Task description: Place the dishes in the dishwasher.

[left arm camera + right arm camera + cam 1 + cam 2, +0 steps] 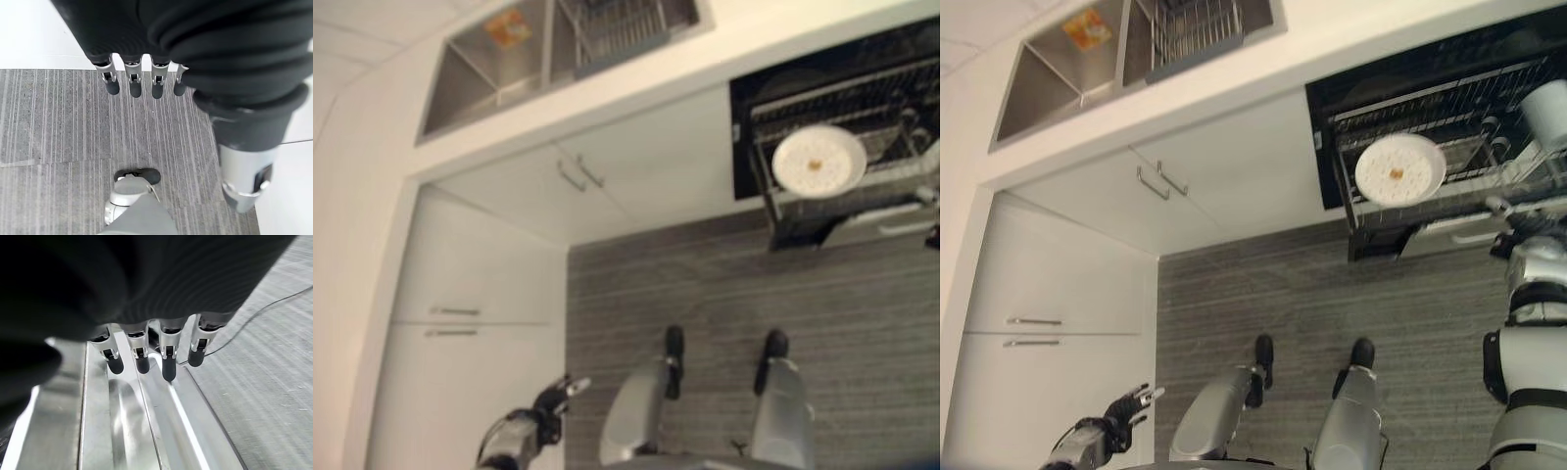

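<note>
The dishwasher stands open under the counter at the right, its wire rack (1449,108) pulled out. A white plate (1399,168) with a small brown speck lies in the rack's front left part, and a white cup (1545,113) sits further right. My right hand (1520,227) is beside the lowered steel door (127,421), just in front of the rack; its fingers (142,357) are straight over the door's rim and hold nothing. My left hand (553,397) hangs low by the white drawers, with its fingers (134,81) relaxed and empty above the floor.
A steel double sink (489,69) is set in the white counter at the back, with an orange item (509,27) in one basin and a wire basket (617,29) in the other. Cabinet doors with handles (578,176) are below it, drawers (455,313) to the left. Grey striped floor (705,284) lies in front.
</note>
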Robot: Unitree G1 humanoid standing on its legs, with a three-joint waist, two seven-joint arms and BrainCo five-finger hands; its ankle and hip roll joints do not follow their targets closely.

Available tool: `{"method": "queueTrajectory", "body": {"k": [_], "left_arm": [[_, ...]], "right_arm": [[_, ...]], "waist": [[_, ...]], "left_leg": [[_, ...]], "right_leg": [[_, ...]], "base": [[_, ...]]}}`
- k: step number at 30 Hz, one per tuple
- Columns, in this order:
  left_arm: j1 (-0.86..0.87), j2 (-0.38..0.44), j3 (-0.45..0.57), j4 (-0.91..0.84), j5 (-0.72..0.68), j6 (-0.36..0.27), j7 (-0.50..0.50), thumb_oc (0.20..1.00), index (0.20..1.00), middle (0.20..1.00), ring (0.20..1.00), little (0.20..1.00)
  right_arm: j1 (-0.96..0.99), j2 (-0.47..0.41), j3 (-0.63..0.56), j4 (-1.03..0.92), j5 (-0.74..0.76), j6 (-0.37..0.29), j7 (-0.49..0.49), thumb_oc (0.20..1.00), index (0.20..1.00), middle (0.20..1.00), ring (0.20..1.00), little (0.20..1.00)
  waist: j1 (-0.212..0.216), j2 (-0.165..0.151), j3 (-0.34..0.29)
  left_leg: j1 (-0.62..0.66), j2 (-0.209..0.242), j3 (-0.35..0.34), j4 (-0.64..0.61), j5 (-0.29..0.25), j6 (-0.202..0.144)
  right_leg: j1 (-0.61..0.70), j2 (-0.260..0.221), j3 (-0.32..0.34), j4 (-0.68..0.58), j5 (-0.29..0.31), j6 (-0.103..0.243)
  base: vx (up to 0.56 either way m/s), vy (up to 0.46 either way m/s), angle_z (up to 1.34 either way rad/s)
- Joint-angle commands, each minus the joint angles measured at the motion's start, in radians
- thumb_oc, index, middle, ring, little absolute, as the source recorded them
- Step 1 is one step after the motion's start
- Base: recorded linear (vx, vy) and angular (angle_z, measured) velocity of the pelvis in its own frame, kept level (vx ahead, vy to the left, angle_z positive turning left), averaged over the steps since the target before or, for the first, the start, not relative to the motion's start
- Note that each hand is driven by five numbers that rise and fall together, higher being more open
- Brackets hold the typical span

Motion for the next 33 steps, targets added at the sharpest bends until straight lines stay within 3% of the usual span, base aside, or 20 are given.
{"method": "queueTrajectory", "body": {"k": [1,4,9,16,20,22,24,26,33], "left_arm": [[0.046,0.053,0.008,0.022,-0.045,-0.011,0.008,1.000,1.000,1.000,1.000,1.000],[0.058,0.060,0.005,-0.020,-0.063,-0.005,0.006,1.000,1.000,1.000,1.000,1.000],[0.087,0.090,0.020,-0.067,-0.074,0.019,0.003,1.000,1.000,1.000,1.000,1.000],[0.166,0.136,0.075,-0.114,-0.021,0.046,-0.018,1.000,1.000,1.000,1.000,1.000],[0.192,0.168,0.105,-0.095,0.032,0.037,-0.039,1.000,1.000,1.000,1.000,1.000],[0.197,0.180,0.117,-0.079,0.063,0.019,-0.050,1.000,1.000,1.000,1.000,1.000],[0.195,0.186,0.119,-0.073,0.053,0.012,-0.043,1.000,1.000,1.000,1.000,1.000],[0.197,0.197,0.134,-0.071,0.066,0.010,-0.044,1.000,1.000,1.000,1.000,1.000],[0.195,0.217,0.160,-0.016,0.096,-0.002,-0.087,1.000,1.000,1.000,1.000,1.000]], "right_arm": [[-0.006,0.045,0.044,-0.048,-0.075,-0.059,0.019,1.000,1.000,1.000,1.000,1.000],[-0.112,0.017,0.116,-0.072,-0.150,-0.074,0.027,1.000,1.000,1.000,1.000,1.000],[-0.265,-0.018,0.228,-0.114,-0.232,-0.088,-0.021,1.000,1.000,1.000,1.000,1.000],[-0.389,-0.068,0.322,-0.133,-0.258,-0.124,-0.067,1.000,1.000,1.000,1.000,1.000],[-0.431,-0.090,0.361,-0.117,-0.258,-0.188,-0.096,1.000,1.000,1.000,1.000,1.000],[-0.441,-0.081,0.375,-0.138,-0.237,-0.235,-0.126,1.000,1.000,1.000,1.000,1.000],[-0.436,-0.066,0.371,-0.155,-0.240,-0.388,-0.166,1.000,1.000,1.000,1.000,1.000],[-0.411,-0.062,0.355,-0.166,-0.185,-0.361,-0.147,1.000,1.000,1.000,1.000,1.000],[-0.357,-0.039,0.314,-0.103,-0.164,-0.400,-0.082,1.000,1.000,1.000,1.000,1.000]], "waist": [[0.030,-0.040,-0.053],[0.029,-0.023,-0.031],[0.042,-0.022,-0.029],[0.096,-0.079,-0.062],[0.129,-0.120,-0.075],[0.144,-0.138,-0.078],[0.154,-0.146,-0.081],[0.164,-0.153,-0.086],[0.172,-0.158,-0.095]], "left_leg": [[0.035,0.003,-0.024,0.054,-0.092,-0.003],[0.012,0.003,-0.014,0.054,-0.088,-0.005],[-0.003,0.022,-0.014,0.054,-0.080,-0.020],[0.005,0.070,-0.045,0.054,-0.060,-0.040],[-0.003,0.089,-0.069,0.054,-0.045,-0.046],[-0.005,0.095,-0.083,0.054,-0.040,-0.047],[-0.006,0.096,-0.092,0.054,-0.037,-0.047],[-0.001,0.098,-0.100,0.054,-0.038,-0.047],[0.005,0.105,-0.105,0.054,-0.036,-0.048]], "right_leg": [[0.136,-0.009,0.026,-0.095,-0.009,0.010],[0.111,-0.010,0.032,-0.095,-0.005,0.008],[0.094,0.005,0.021,-0.095,-0.013,-0.007],[0.124,0.044,-0.036,-0.095,-0.034,-0.032],[0.136,0.065,-0.067,-0.095,-0.035,-0.037],[0.143,0.074,-0.080,-0.095,-0.037,-0.038],[0.148,0.078,-0.090,-0.095,-0.039,-0.039],[0.160,0.078,-0.104,-0.095,-0.044,-0.040],[0.176,0.085,-0.113,-0.095,-0.047,-0.039]], "base": [[0.01,0.059,-0.15],[0.00,0.022,0.03],[0.06,-0.116,0.04],[0.10,-0.232,0.16],[0.10,-0.250,0.20],[0.07,-0.178,0.30],[0.04,-0.102,0.22],[0.04,-0.091,0.14],[-0.01,-0.028,0.08]]}}
